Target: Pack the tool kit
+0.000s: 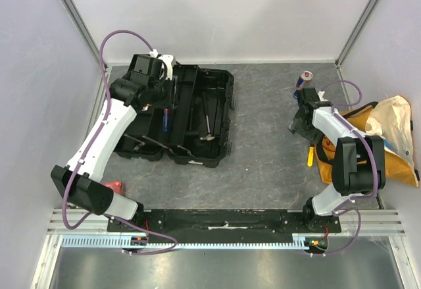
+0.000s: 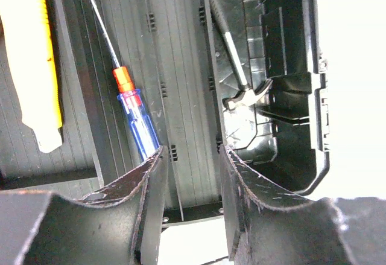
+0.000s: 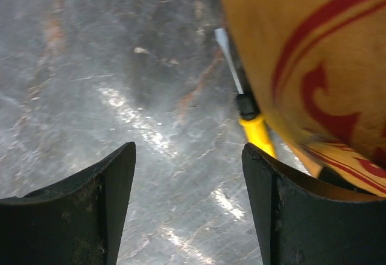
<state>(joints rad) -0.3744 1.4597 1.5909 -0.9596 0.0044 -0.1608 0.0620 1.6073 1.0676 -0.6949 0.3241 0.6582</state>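
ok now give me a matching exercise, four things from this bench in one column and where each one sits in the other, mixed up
Things
1. blue-handled screwdriver
2. yellow-handled screwdriver
3. drink can
4. small red object

Places
A. upright at the far right of the table
B. lying inside the open toolbox
C. on the table, near left side
D. on the table beside the fabric bag

Pairs: 1-B, 2-D, 3-A, 4-C
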